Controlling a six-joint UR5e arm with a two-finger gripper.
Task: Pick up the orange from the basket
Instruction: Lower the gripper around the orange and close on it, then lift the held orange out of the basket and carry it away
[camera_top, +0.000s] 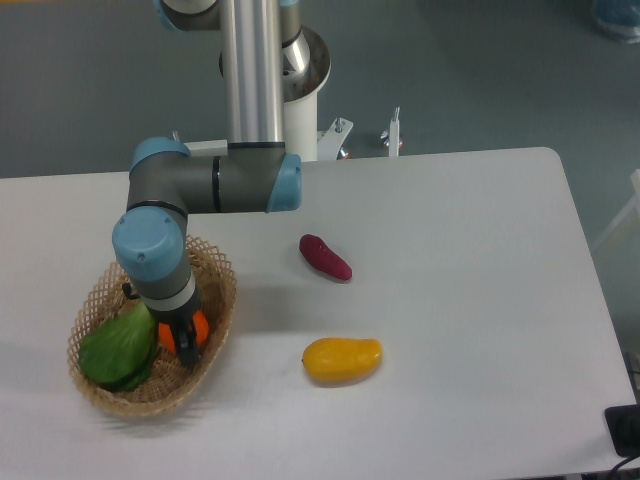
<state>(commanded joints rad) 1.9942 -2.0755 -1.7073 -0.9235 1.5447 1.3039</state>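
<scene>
The orange (200, 325) lies in the right part of the tan woven basket (222, 290) at the table's left front. My gripper (184, 338) has come down into the basket from above and is open. One dark finger (185, 340) crosses the front of the orange, and orange skin shows on both sides of it. The other finger is hidden behind the fruit. The orange still rests in the basket.
A green leafy vegetable (118, 350) fills the left half of the basket, touching the orange's side. On the table, a purple sweet potato (325, 257) lies to the right and a yellow-orange mango (342, 359) sits nearer the front. The arm's base column (252, 70) stands behind.
</scene>
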